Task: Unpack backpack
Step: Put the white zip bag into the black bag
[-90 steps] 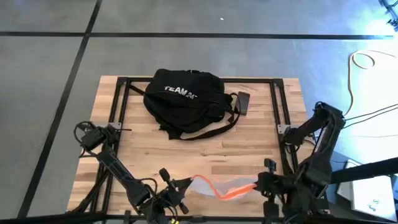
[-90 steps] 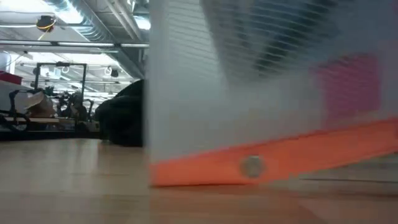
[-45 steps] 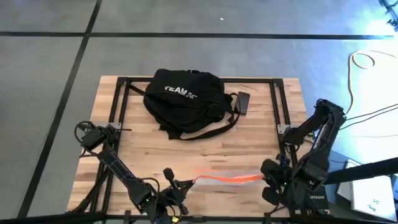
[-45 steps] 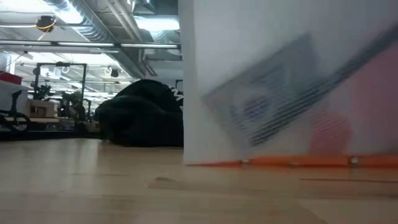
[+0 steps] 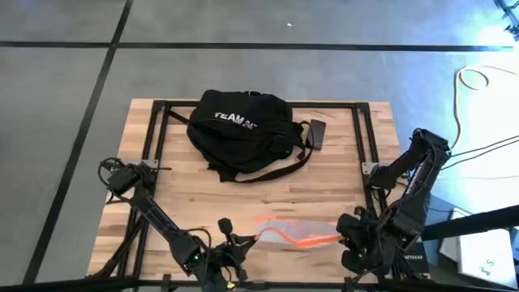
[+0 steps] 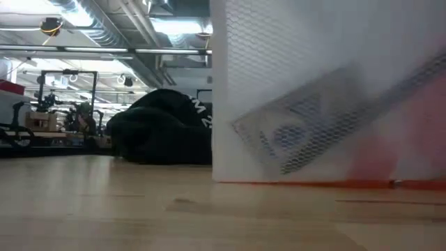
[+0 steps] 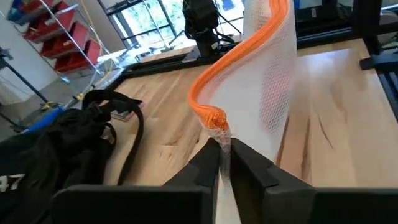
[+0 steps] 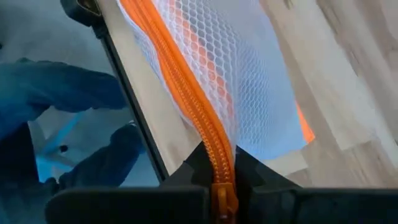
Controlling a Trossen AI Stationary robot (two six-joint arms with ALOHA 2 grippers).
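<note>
The black backpack point(image 5: 242, 130) with white lettering lies slumped on the table's far middle, its straps trailing toward the near side; it also shows in the low view point(image 6: 160, 129). No gripper touches it. Near the front edge a translucent mesh pouch with orange zipper trim point(image 5: 296, 231) stretches between my two grippers. My left gripper point(image 5: 243, 242) is shut on its left end and my right gripper point(image 5: 345, 235) on its right end. The pouch point(image 6: 327, 104) fills the right of the low view. My left gripper pinches the pouch's corner at the end of the orange trim point(image 7: 216, 121) between its two fingers, coming from the table's left. The pouch rises beyond the fingers. My right gripper pinches the orange zipper point(image 8: 217, 158) at the pouch's right end, its fingers lying along the zipper and coming from the table's right. The pouch's lower edge point(image 6: 313, 183) is down at the tabletop.
A small dark flat object point(image 5: 317, 134) lies to the right of the backpack. Black frame rails point(image 5: 154, 138) point(image 5: 362, 138) run along the table's left and right sides. Bare wood lies between the backpack and the pouch.
Both grippers have lowered the pouch near the front edge. It hung tilted with its orange edge slanting above the table; now its lower edge is level at the tabletop. The left gripper has crept toward the table's right and the right gripper toward the near edge.
</note>
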